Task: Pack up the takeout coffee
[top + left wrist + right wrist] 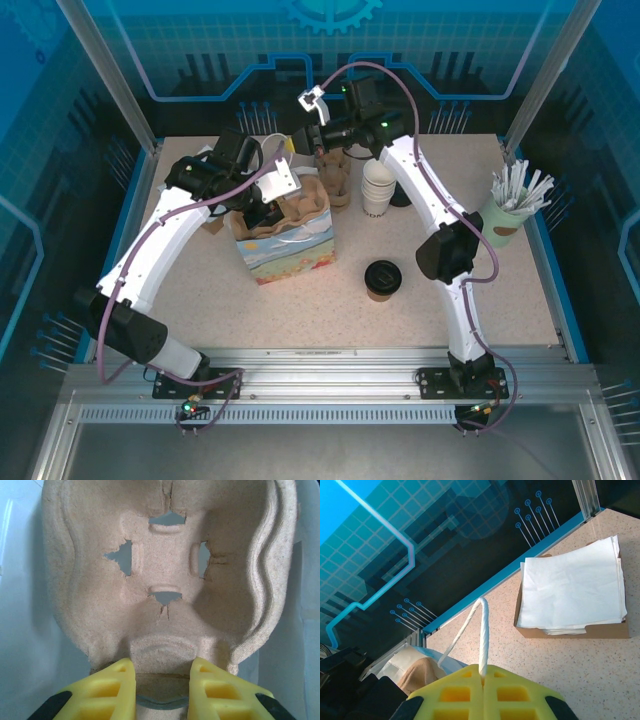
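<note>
Left claw (162, 672) stands narrow, its yellow fingers nipping the narrow middle of a pulp cup carrier (165, 560) that sits in the mouth of the paper bag (285, 250) just beneath it. Right claw (482, 672) is pressed fully together on the bag's white rope handle (482, 630). The takeout coffee (382, 278) stands upright on the table (520, 290), right of the bag, well apart from both claws and nearer the arm bases.

White cups (378, 187): a stack, upright, at the far middle of the table (520, 300).
Green cup (500, 215): near the right edge, full of white sticks.
Napkins (572, 587): a white pile in a brown box (570, 630).
</note>
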You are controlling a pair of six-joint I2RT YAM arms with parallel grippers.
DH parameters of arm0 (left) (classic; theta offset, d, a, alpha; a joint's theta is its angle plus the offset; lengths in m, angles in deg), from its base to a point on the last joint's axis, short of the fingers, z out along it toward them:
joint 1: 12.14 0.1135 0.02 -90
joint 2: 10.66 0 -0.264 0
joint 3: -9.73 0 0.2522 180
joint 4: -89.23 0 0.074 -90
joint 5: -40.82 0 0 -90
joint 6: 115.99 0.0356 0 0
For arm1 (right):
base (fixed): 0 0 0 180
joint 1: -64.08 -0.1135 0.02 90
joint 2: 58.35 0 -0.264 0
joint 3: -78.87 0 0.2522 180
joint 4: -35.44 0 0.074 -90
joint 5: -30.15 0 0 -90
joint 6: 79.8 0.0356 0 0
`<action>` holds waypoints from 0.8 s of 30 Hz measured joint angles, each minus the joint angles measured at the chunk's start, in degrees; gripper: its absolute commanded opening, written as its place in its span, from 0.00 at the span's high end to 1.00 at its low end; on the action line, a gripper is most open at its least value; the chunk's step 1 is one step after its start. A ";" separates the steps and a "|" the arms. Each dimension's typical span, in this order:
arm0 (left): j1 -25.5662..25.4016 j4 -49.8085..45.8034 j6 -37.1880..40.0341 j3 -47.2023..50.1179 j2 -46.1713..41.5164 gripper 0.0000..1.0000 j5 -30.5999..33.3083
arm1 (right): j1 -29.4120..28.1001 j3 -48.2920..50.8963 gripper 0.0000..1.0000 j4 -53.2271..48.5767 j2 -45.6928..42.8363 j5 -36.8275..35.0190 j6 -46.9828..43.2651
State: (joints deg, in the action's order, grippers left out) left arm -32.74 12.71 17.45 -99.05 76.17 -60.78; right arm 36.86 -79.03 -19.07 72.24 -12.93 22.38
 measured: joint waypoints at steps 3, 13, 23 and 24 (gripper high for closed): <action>0.24 0.02 -0.02 0.00 0.24 0.77 0.00 | 0.00 0.00 0.98 -0.66 0.00 -0.07 -0.24; 1.05 0.02 0.02 0.02 0.28 0.77 0.28 | 0.00 0.00 0.94 -2.99 0.07 -1.86 -1.36; 1.11 -0.44 0.00 0.09 0.90 0.77 0.92 | 0.20 0.00 0.67 -3.65 0.07 -3.13 -1.75; 1.16 -0.46 0.00 0.11 0.98 0.77 0.92 | 0.31 0.00 0.64 -3.82 0.07 -3.26 -1.79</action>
State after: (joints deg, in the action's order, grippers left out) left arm -31.58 12.25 17.45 -98.94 77.15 -59.86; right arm 37.17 -79.03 -22.90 72.30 -16.19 20.59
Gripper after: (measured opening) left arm 0.232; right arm 0.318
